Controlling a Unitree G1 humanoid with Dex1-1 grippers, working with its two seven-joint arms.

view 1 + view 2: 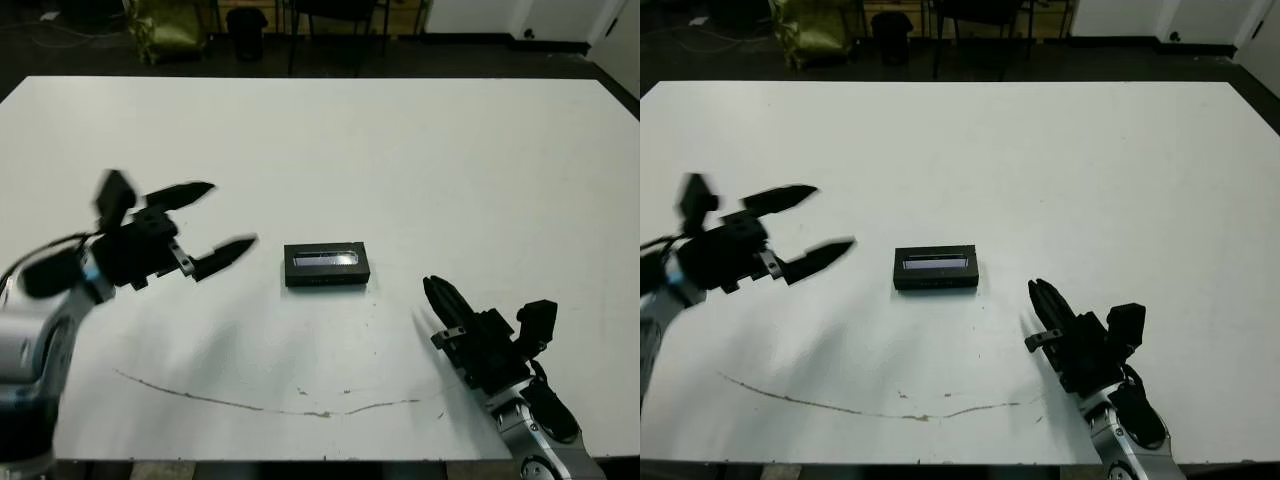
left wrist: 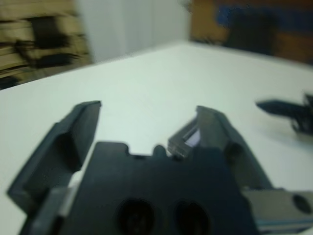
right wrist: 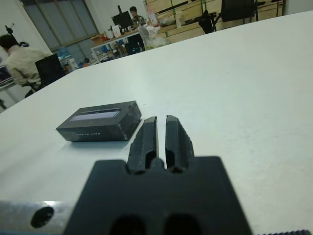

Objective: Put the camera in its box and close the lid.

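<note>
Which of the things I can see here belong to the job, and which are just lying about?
Part of the job:
- closed box with its lid on, at mid-table
- left hand, open, empty
- right hand, shut, empty
The camera is not visible.

Just lying about:
- thin dark line on the white table
- chairs and a person in the background
</note>
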